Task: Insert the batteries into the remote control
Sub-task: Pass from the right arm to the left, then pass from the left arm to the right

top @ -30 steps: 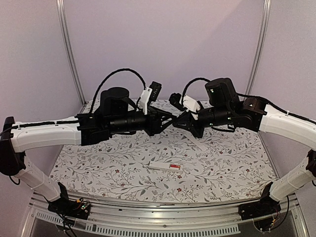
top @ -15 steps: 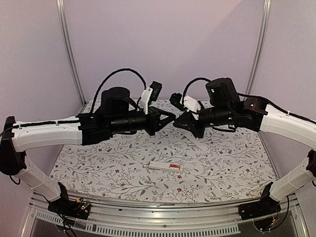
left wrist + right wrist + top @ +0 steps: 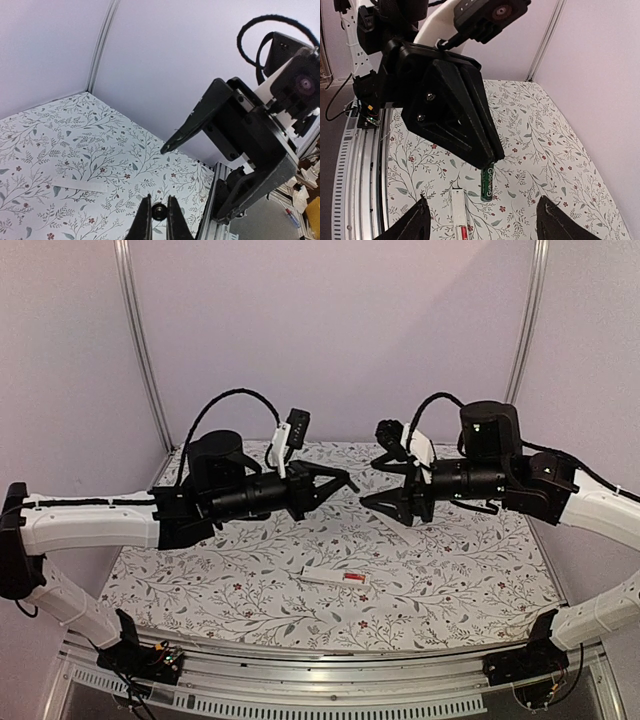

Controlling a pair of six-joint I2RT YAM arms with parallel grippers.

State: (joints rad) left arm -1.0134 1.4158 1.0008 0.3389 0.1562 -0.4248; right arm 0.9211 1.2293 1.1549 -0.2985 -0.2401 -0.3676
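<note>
Top external view: right gripper [image 3: 370,482] now wide and backed off toward 3 o'clock, leaving the battery [image 3: 488,185] pinched in the left gripper [image 3: 349,482] for the remote [image 3: 336,577].

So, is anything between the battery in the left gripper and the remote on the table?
Nothing visible. The left gripper holds the battery in the air, the remote control lies uncovered below, and the open right gripper stands aside.
</note>
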